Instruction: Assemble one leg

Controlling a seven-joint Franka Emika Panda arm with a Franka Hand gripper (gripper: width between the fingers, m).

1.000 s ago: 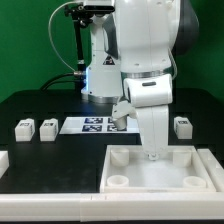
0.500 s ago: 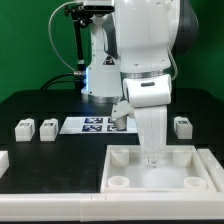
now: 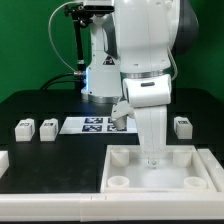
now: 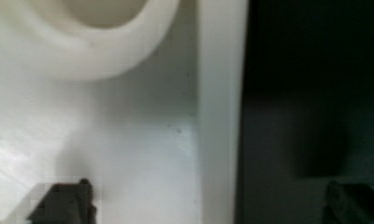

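Three legs sit loose on the black counter point(image 3: 40, 170) in the exterior view: one leg point(image 3: 22, 127) far on that view's left, a second leg point(image 3: 46, 128) just beside it, and a third leg point(image 3: 182, 126) on its right, beyond the tray point(image 3: 120, 156). A 4th isn't visible, maybe hidden behind the arm point(image 3: 145, 60). No leg is gripped and none stands in a socket point(image 3: 117, 182), so I'd judge the job barely begun: pick, carry, seat and fix are all left. The tool point(image 4: 210, 203) is released, tips wide apart w/ nothing held, low over the tray's far rim near a corner socket. The marker board point(image 3: 85, 124) lies between the left legs and the arm. The tray wall under the tool is the thing to clear first.
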